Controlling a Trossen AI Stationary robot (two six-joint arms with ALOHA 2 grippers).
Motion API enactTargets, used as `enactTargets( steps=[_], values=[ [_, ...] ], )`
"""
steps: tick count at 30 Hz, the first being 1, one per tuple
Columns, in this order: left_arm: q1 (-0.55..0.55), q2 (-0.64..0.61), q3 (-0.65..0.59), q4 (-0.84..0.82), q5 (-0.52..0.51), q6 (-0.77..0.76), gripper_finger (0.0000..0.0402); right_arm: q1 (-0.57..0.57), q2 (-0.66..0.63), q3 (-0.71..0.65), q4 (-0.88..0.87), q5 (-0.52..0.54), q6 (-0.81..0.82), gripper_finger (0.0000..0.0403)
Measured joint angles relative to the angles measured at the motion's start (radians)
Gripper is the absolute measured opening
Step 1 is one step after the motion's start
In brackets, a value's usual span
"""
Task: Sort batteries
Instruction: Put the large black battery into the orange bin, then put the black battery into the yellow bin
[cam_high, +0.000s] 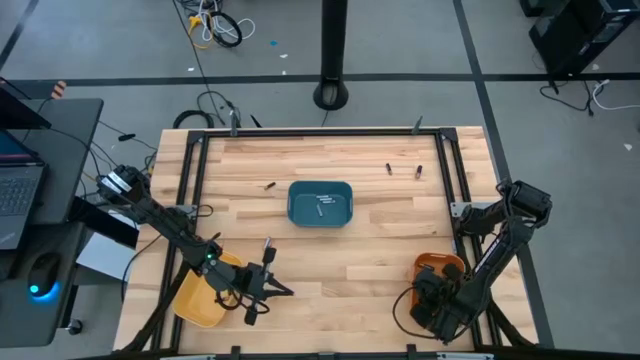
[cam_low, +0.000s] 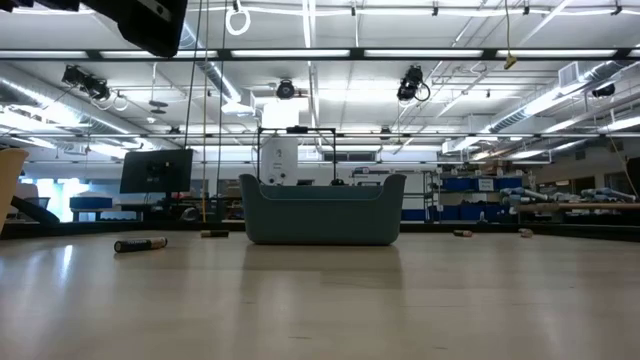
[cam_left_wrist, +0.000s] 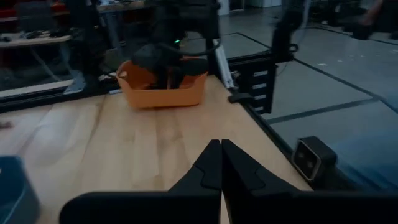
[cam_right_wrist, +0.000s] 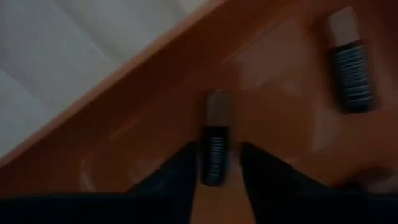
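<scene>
Lying btwn spread right fingers (cam_right_wrist: 215, 163): battery (cam_right_wrist: 214, 146), in orange tray (cam_right_wrist: 273, 81).

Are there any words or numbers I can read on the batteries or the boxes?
None can be read.
Battery between the right claw's fingers, in the orange tray: striped markings, too blurred to read.
Second battery in that tray: same, blurred.
Battery on the table: label too small.
Teal bin: no text visible.
</scene>
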Motion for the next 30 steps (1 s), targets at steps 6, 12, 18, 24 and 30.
enactTargets(
  steps=[6,12,18,24,30],
  values=[
    [0.001,-0.005,0.044,-0.109,-0.026,-0.092,0.0006,0.0,0.0,0.155,-0.23,0.0,-0.022,0.0213],
    [0.001,-0.005,0.211,-0.522,-0.047,-0.286,0.0006,0.0,0.0,0.357,-0.499,0.045,-0.03,0.0208],
    [0.001,-0.005,0.36,-1.101,-0.042,-0.674,0.0006,0.0,-0.002,0.443,-0.492,0.285,-0.201,0.0091],
    [0.06,-0.005,0.366,-1.343,-0.03,-1.002,0.0006,-0.017,0.0,0.413,-0.411,0.452,-0.298,0.0019],
    [0.155,0.007,0.364,-1.357,0.026,-1.018,0.0007,-0.077,0.0,0.345,-0.207,0.524,-0.431,0.0012]
  ],
)
